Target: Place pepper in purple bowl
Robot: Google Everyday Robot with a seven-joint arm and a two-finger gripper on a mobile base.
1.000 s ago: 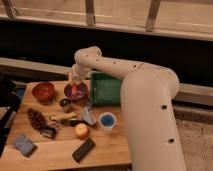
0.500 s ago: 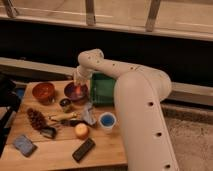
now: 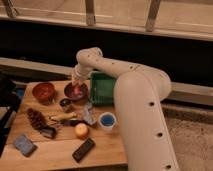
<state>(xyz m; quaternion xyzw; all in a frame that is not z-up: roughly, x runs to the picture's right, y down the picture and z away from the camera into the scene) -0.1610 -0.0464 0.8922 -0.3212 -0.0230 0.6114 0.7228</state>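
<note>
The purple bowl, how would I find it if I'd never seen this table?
Start at the wooden table and go to its back edge. The purple bowl sits between the orange-red bowl and the green bin, right under the arm's tool. It is dull purple, not orange.

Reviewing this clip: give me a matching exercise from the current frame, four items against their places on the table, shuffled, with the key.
Things:
1. robot's gripper
2. round orange-red bowl
3. flat black rectangular block
4. small white cup with blue inside

Places:
A. near the front edge of the wooden table
B. far left corner
C. over the round dull purple bowl
D. right side, in front of the green bin

Pairs: 1-C, 2-B, 3-A, 4-D
</note>
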